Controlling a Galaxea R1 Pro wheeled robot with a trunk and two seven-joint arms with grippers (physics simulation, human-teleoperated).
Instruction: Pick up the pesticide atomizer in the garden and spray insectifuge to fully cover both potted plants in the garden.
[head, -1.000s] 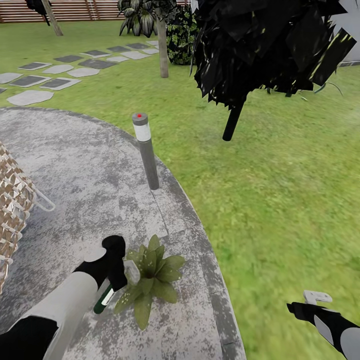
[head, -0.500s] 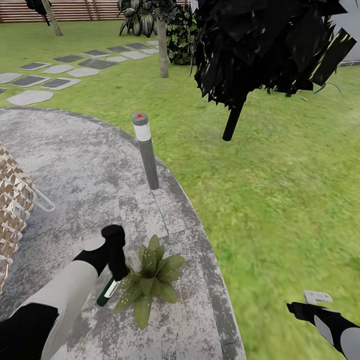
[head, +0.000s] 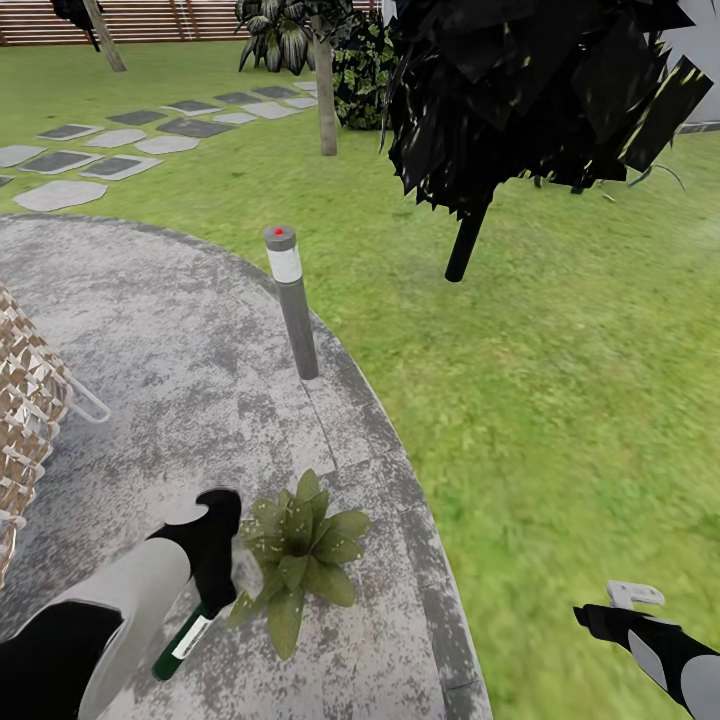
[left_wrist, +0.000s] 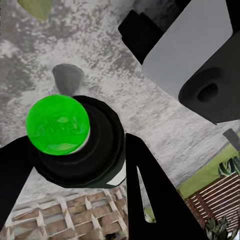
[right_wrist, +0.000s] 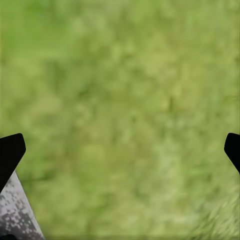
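The potted plant (head: 300, 560), a low rosette of broad green leaves, stands on the grey paved patio (head: 150, 330) near its curved rim. My left gripper (head: 222, 570) is right beside the plant's left side and is shut on the pesticide atomizer (head: 185, 640). The dark green bottle slants down and to the left, white label showing, with a pale puff of spray from its head (head: 245, 578) against the leaves. The left wrist view looks at the atomizer (left_wrist: 75, 142) top-on between black fingers (left_wrist: 150, 200). My right gripper (head: 632, 598) hangs open over the lawn (right_wrist: 125, 100), holding nothing.
A grey bollard light (head: 292, 305) stands at the patio rim behind the plant. A woven lattice seat (head: 25, 420) is at the left edge. A dark-leaved tree (head: 530, 90), a palm trunk (head: 326, 100), stepping stones (head: 110, 150) and the slat fence (head: 150, 20) lie beyond.
My left gripper has dropped lower and nearer beside the plant, and the atomizer's base has swung further down and left. The right arm and the plant have not moved.
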